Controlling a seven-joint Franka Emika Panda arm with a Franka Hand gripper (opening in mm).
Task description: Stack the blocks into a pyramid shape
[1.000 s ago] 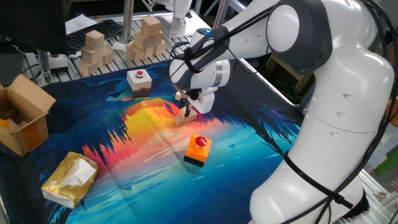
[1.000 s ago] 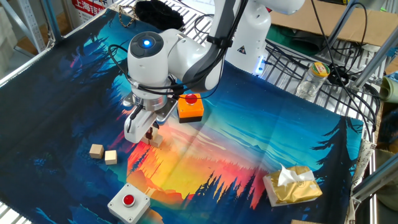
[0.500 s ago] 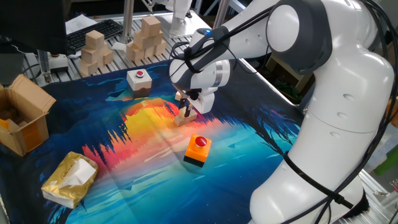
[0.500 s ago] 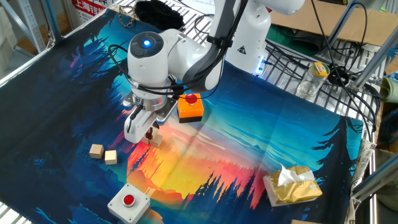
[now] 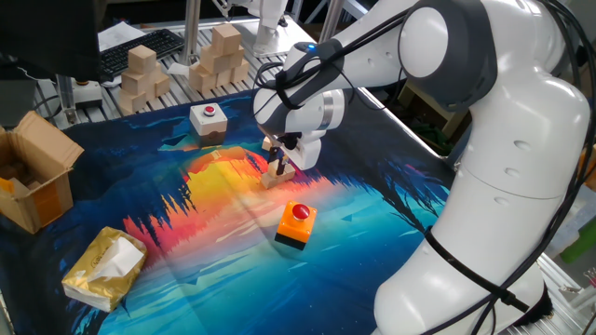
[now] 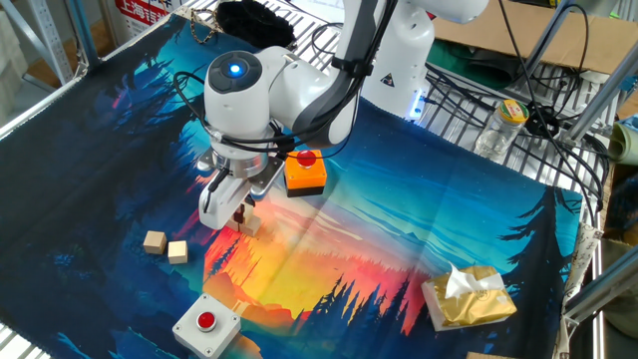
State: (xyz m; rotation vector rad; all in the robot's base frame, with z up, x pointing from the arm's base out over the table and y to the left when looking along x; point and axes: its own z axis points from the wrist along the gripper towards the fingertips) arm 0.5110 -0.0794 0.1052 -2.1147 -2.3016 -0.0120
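Tan wooden blocks (image 5: 274, 175) sat directly under the gripper (image 5: 279, 164). Whether its fingers gripped one was unclear. Two more cubes (image 6: 164, 246) lay apart.

obstacles: orange button box (image 6: 305, 172) just beside the gripper (image 6: 242, 216) | two loose blocks (image 6: 165, 246) near its other side | white button box (image 6: 205, 324) near edge | free: open cloth (image 6: 339, 259) toward tissue pack (image 6: 467, 296)

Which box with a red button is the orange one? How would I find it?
Start at the robot's gripper low over the colourful sunset cloth. The orange button box sits right beside it. The other button box, near the cloth's edge, is white.
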